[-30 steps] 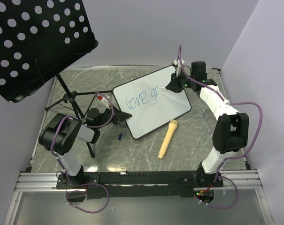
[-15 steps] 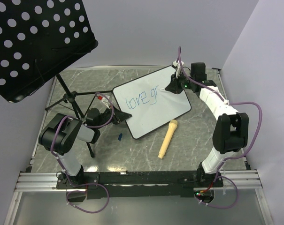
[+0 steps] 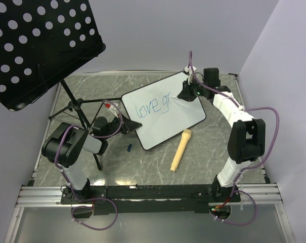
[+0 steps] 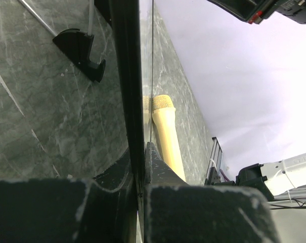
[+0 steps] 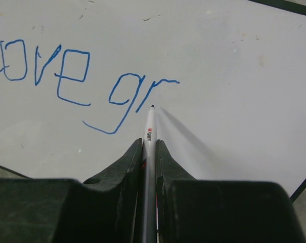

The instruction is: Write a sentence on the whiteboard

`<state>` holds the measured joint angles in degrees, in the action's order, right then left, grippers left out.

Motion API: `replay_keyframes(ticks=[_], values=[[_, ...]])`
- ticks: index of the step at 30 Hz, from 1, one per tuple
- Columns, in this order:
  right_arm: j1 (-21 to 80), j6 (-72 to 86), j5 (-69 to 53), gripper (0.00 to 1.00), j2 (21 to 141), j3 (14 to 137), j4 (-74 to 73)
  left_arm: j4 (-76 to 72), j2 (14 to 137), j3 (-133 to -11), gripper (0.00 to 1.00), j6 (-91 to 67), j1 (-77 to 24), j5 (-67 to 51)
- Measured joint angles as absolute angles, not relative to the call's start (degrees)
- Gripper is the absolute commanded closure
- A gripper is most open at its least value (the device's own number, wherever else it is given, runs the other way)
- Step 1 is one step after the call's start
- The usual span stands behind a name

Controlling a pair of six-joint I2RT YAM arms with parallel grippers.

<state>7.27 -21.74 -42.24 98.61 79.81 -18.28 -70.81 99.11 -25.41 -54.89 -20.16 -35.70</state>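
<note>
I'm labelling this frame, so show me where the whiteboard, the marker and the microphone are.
whiteboard (image 3: 179, 117), top external view, on the bare white face beside the writing.
marker (image 5: 149, 126), right wrist view, on the white barrel behind the tip.
microphone (image 3: 180, 150), top external view, on the middle of its beige handle.

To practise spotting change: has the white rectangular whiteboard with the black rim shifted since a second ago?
No. The white rectangular whiteboard keeps its near edge just as close to the tan microphone-shaped object beside it.
</note>
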Motion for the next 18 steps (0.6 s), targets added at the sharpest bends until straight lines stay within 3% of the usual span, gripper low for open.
replay_keyframes(ticks=[18], values=[[8.4, -20.78, -38.35, 1.0, 102.91, 84.71, -18.57, -70.5, 99.11, -25.41, 0.99, -55.24, -20.08, -35.7]])
